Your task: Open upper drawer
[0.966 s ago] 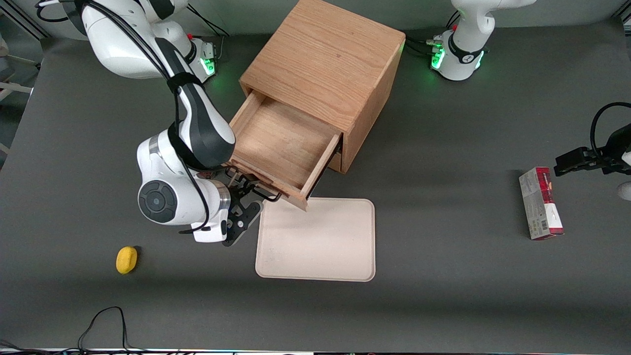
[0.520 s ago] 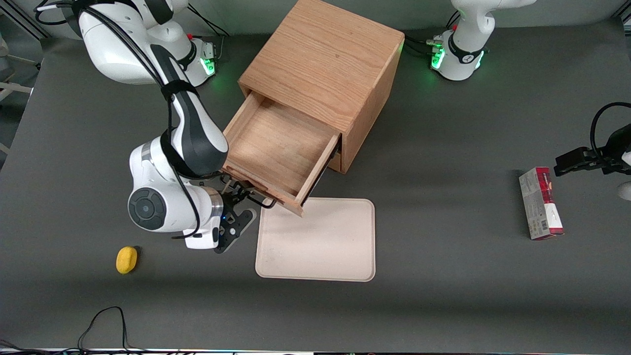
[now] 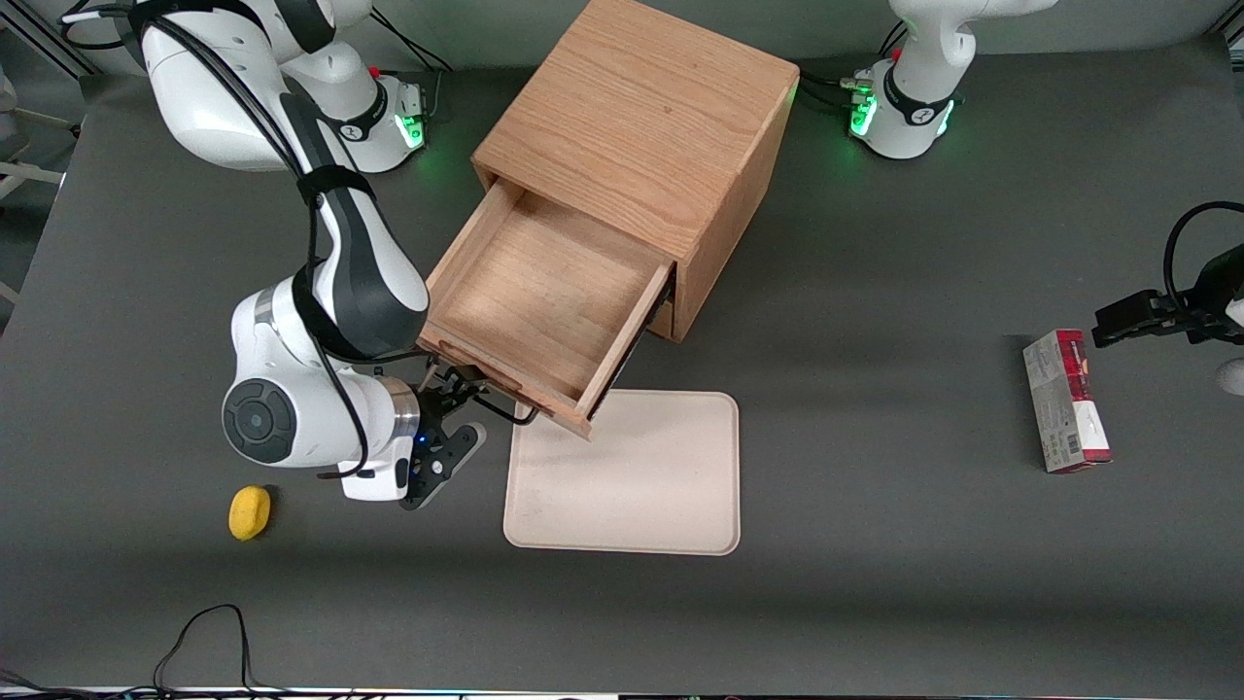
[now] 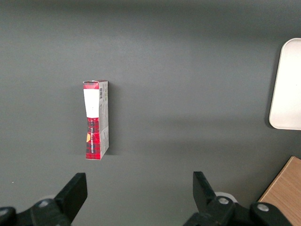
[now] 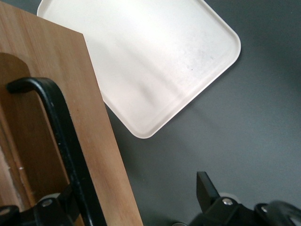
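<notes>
The upper drawer (image 3: 539, 311) juts well out of the oak cabinet (image 3: 641, 126), its front corner overhanging the cream tray (image 3: 632, 476). The gripper (image 3: 457, 413), fingers spread, hooks the black handle (image 5: 66, 136) for pulling.

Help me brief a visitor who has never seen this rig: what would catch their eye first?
The upper drawer, pulled well out of the oak cabinet and empty inside, draws the eye. The gripper is at its black handle, in front of the drawer, one finger on each side of the bar. Just nearer the camera lies a pale tray, its corner under the drawer front.
</notes>
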